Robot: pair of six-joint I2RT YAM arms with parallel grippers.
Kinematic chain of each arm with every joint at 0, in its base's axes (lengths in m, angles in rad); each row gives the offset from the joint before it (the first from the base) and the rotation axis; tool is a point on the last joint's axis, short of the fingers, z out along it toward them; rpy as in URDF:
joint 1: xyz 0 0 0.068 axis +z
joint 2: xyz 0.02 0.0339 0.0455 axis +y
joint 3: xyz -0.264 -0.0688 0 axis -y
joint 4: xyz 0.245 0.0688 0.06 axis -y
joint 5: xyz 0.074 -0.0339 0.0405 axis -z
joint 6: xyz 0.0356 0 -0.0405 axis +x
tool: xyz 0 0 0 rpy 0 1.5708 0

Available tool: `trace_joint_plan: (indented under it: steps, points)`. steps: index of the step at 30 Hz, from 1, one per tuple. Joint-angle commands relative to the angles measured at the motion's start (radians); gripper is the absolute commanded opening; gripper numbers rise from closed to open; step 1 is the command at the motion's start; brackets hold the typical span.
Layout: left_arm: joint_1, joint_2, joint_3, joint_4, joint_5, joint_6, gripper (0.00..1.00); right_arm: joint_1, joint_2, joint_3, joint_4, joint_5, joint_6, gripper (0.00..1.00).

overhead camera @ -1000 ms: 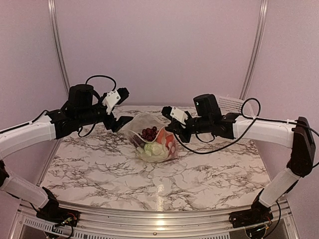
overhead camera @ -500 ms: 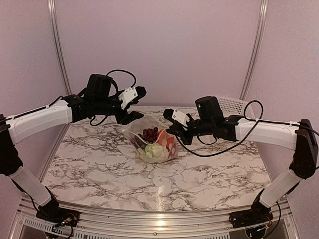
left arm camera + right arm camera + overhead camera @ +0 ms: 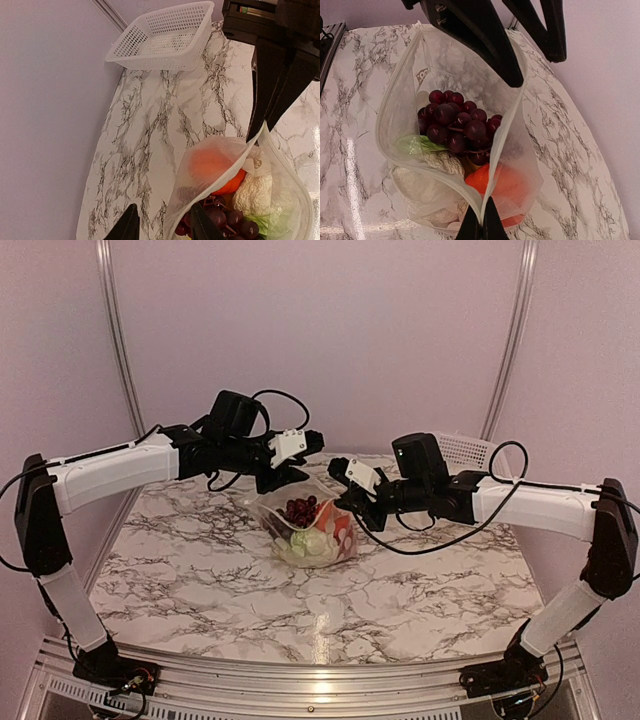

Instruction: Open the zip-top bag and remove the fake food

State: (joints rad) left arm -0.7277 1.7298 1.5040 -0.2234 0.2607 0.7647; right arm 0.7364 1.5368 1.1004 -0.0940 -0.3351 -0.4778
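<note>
We have the zip-top bag upright on the worktop, mouth open, our right hand pinched on one rim and left hand spread astride the opposite rim, but all the fake food sits inside.

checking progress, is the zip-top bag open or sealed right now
Open. In the right wrist view the zip-top bag gapes wide at the mouth, grapes showing inside, the right pincer shut on its near rim.

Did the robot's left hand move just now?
Yes. The left hand went to the right, away from the metal rail on the wall, and is now at the zip-top bag.
</note>
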Motion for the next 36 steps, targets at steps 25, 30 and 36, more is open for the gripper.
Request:
trace_joint_plan:
  steps: [25, 30, 36]
  points:
    - [0.013, -0.245, -0.316, 0.344, -0.439, -0.540, 0.00, 0.009, 0.337, 0.423, 0.167, -0.105, 0.081, 0.00]
    - [0.013, -0.290, -0.360, 0.341, -0.437, -0.552, 0.00, 0.009, 0.438, 0.536, 0.222, -0.208, 0.133, 0.00]
    - [0.013, -0.296, -0.389, 0.359, -0.430, -0.574, 0.00, 0.009, 0.557, 0.638, 0.242, -0.307, 0.188, 0.01]
